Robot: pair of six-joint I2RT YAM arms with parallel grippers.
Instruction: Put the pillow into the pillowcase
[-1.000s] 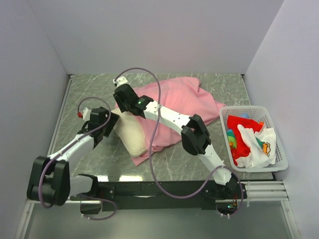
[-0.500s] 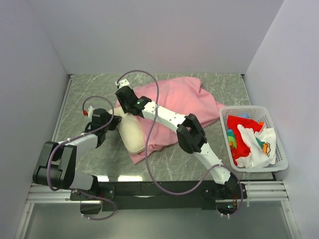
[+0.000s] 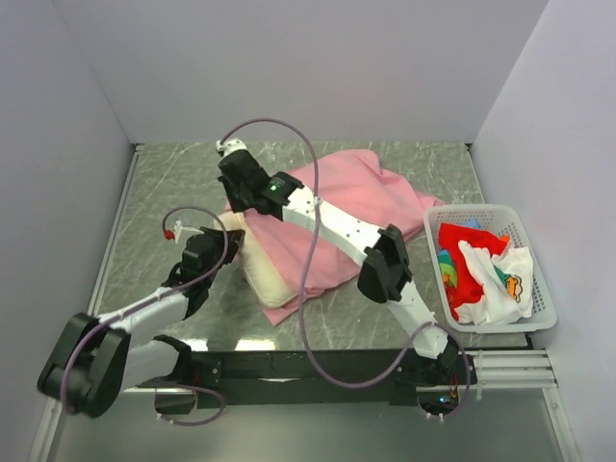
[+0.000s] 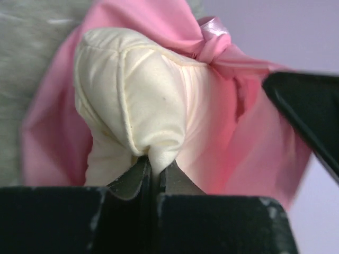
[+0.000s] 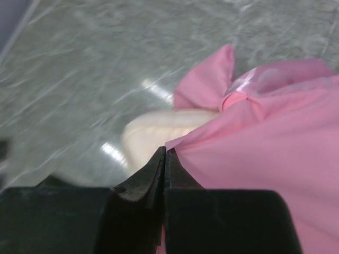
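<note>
Top view: pillow (image 3: pixel 258 271) sticks partly out of the pillowcase (image 3: pixel 361 197), at its left mouth.
Left wrist: left gripper (image 4: pixel 153 168) clamped tight on the pillow's corner.
Right wrist: right gripper (image 5: pixel 165 154) pinching the pillowcase hem.
Risk: the thin hem slips free, the mouth collapses and the pillow jams.

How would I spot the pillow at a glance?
On the grey marbled table, a big pink pillowcase lies in the middle. The pillow pokes from its left end, pinched by the left claw: plump and cream, unlike the pink cloth around it.
</note>
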